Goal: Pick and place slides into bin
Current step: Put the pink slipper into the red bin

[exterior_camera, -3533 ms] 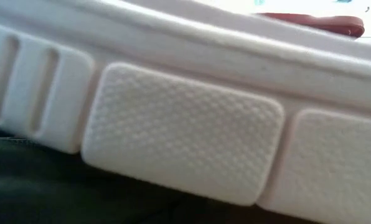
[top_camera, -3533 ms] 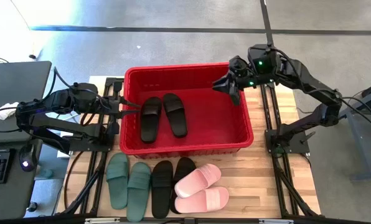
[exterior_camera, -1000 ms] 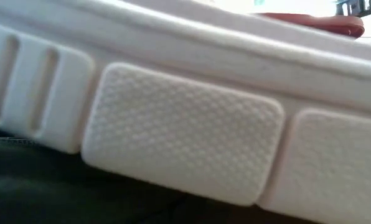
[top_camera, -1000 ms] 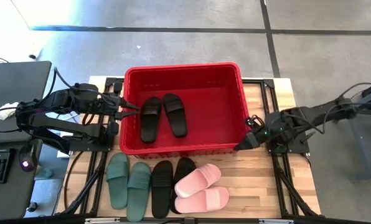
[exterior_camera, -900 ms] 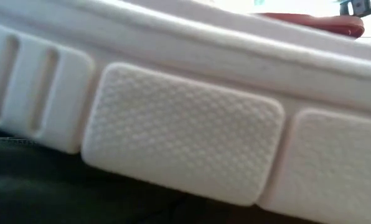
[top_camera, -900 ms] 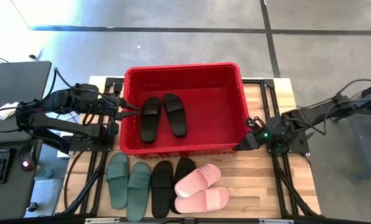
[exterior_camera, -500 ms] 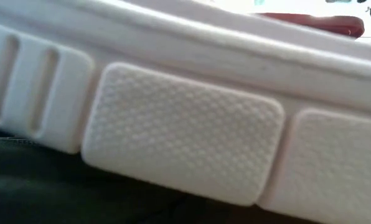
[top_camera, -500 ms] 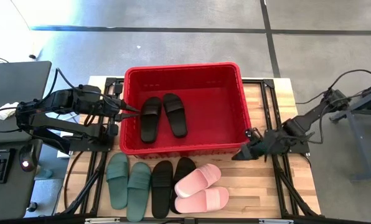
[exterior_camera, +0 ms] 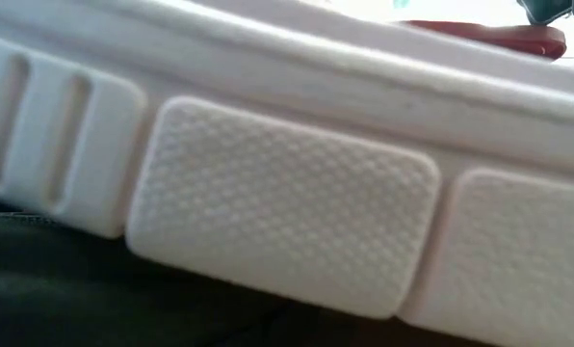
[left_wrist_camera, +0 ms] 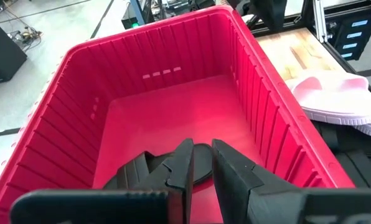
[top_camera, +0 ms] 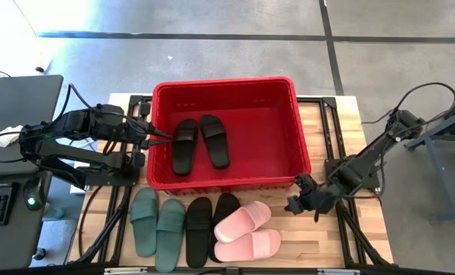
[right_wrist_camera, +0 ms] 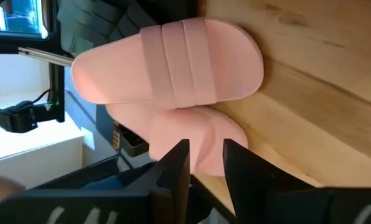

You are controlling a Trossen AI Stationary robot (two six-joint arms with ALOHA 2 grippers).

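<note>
- A red bin (top_camera: 227, 95) sits in the centre of the overhead frame on a wooden table (top_camera: 342, 130).
- One black pair (top_camera: 200, 143) lies inside the bin, left of its middle.
- Below the bin, left to right along the lower frame: a green pair (top_camera: 156, 221), a second black pair (top_camera: 211, 219), and a pink pair (top_camera: 246, 231), one pink slide partly over the other.
- The left gripper (top_camera: 162, 134) sits at the bin's left wall, beside the black pair inside, fingers nearly together with a thin gap, holding nothing.
- The right gripper (top_camera: 295, 203) hangs below the bin's lower right corner, just right of the pink pair, fingers slightly apart and empty.
- The low view is filled by a pale slide's side.
</note>
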